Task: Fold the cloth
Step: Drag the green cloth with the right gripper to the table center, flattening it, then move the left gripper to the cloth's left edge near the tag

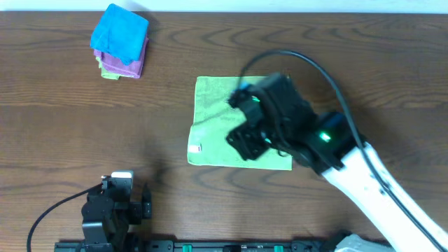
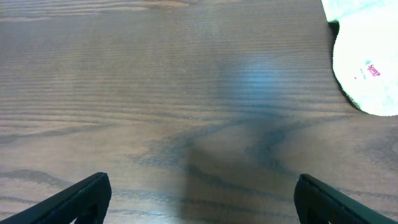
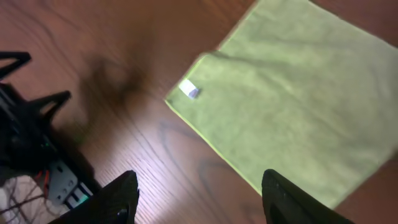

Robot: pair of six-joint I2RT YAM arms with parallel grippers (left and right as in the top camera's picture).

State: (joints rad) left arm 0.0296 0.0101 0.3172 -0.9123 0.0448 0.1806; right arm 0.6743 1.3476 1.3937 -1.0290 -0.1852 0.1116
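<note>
R: my right end effector [image 3: 200, 182] released, above the cloth [image 3: 292, 99] | cloth flat on the worktop [image 1: 63, 133] — tag [image 3: 189, 89] at its edge | L: my left end effector [image 2: 202, 186] released

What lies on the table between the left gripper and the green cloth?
Nothing; the overhead view shows only bare table between the left gripper and the cloth.

table [image 1: 56, 119]: dark brown woodgrain | light: soft bluish glare on top

Overhead straight down, left wrist near tabletop [image 2: 186, 74], right wrist shares cloth [image 3: 311, 93] with overhead
</note>
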